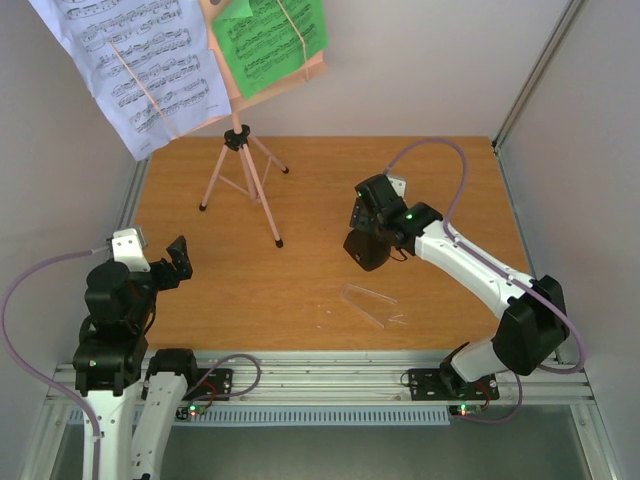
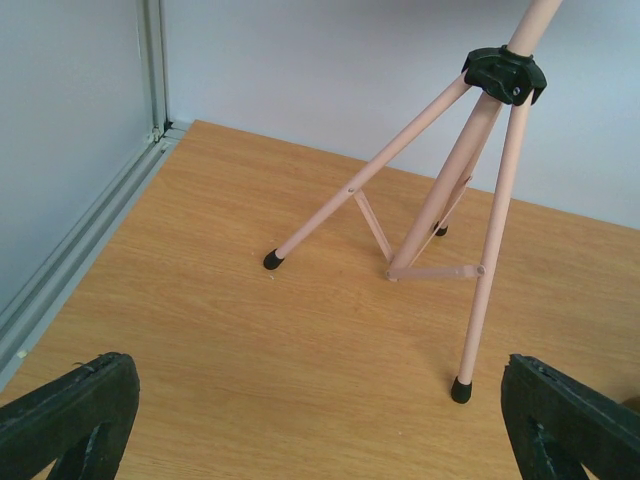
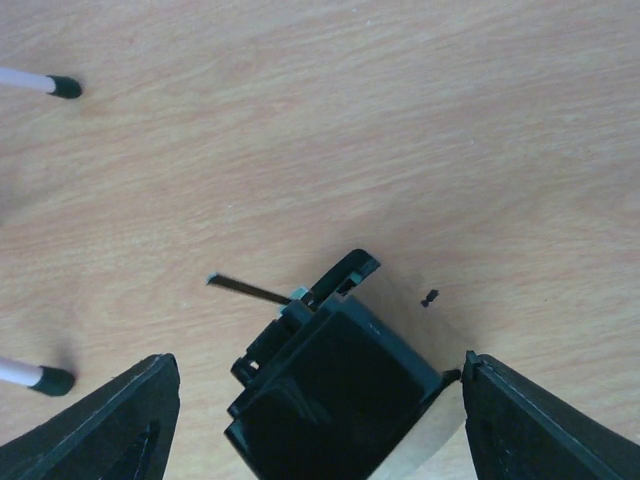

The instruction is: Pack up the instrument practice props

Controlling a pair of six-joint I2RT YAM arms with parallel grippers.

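Fingers (image 2: 70, 415) of the left gripper (image 1: 178, 262) sit in the two bottom corners of its own wrist view, spread wide with table and one foot of the music stand showing between them. From above, this gripper hangs near the table's front left corner.

A little farther in, right of centre, a clear cover (image 1: 368, 303) lies flat on the wood by itself. Only the overhead view shows it.

Just beyond it, the right gripper (image 1: 363, 255) points down at the small black metronome (image 3: 335, 390). From above, the two merge into one dark mass, but the right wrist view separates them. There the jaws stand apart on either side of the black body, with a plain gap on one side. On the other side I cannot tell whether the finger touches it. That view also shows the thin pendulum rod (image 3: 250, 290) sticking out uncovered, and a tiny dark speck (image 3: 430, 297) on the wood beside the metronome.

Farther back, left of centre, the pink music stand (image 1: 243, 185) is upright on its three legs, well apart from the metronome. The left wrist view shows only its legs and black hub. The overhead view adds the desk (image 1: 310, 72), which carries a white sheet (image 1: 130, 70) and a green sheet (image 1: 268, 45) of printed music.
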